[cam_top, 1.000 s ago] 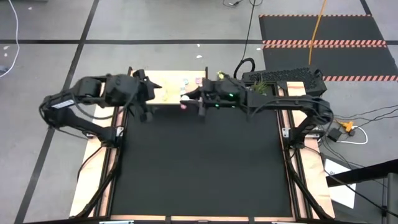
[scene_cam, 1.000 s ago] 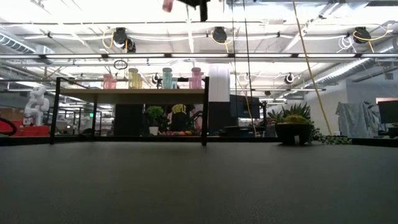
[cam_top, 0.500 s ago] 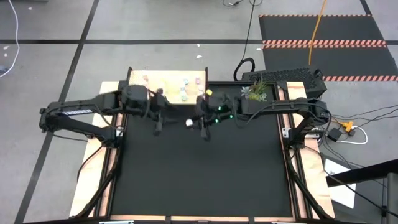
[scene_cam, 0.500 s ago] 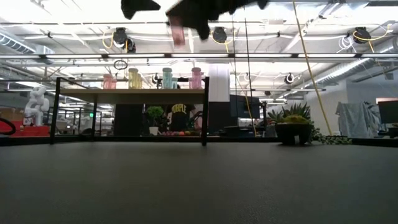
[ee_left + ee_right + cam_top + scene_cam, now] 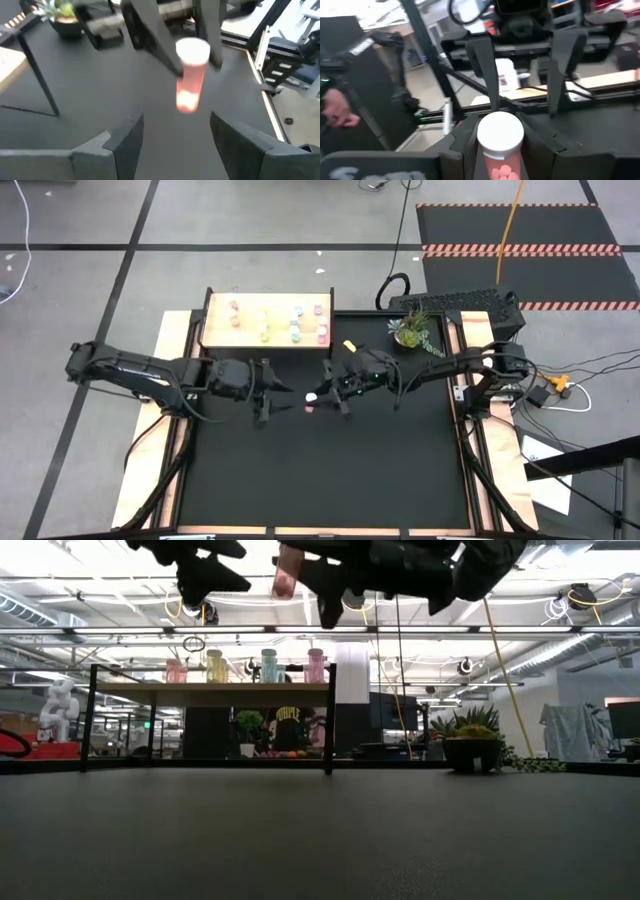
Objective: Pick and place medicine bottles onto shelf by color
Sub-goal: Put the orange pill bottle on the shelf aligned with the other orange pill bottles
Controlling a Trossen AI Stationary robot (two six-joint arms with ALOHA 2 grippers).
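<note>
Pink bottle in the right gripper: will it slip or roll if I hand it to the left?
Likely light: the small pink white-capped cylindrical bottle is far smaller than the right gripper holding it. Its smooth round body may slip between the open left gripper's fingers. Laid down, it would probably roll.

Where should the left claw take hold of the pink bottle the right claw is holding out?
Probably on the bare lower body of the small pink white-capped medicine bottle, below the right claw, which clamps it just under the cap. The open left claw faces it, so a straight-on approach looks best, one finger on each side.
</note>
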